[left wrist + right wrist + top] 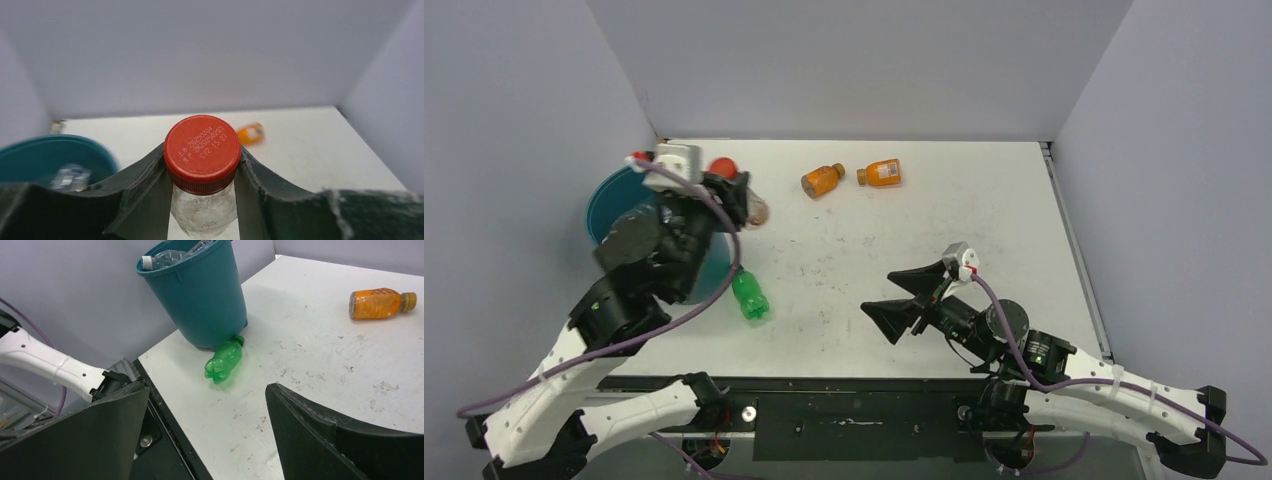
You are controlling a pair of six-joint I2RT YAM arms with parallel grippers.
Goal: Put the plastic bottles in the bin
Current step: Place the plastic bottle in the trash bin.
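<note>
Left wrist: left tool [202, 159] is gripping a red-capped bottle [202, 216], bin [47, 146] at 9 o'clock; right tool [876, 292] is gaping wide.

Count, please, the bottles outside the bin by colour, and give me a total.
Orange bottles, lying on the table: 2
Green bottle, lying beside the bin: 1
Clear red-capped bottle, in the left gripper: 1
Total: 4
Those inside the bin are too hidden to count.
</note>
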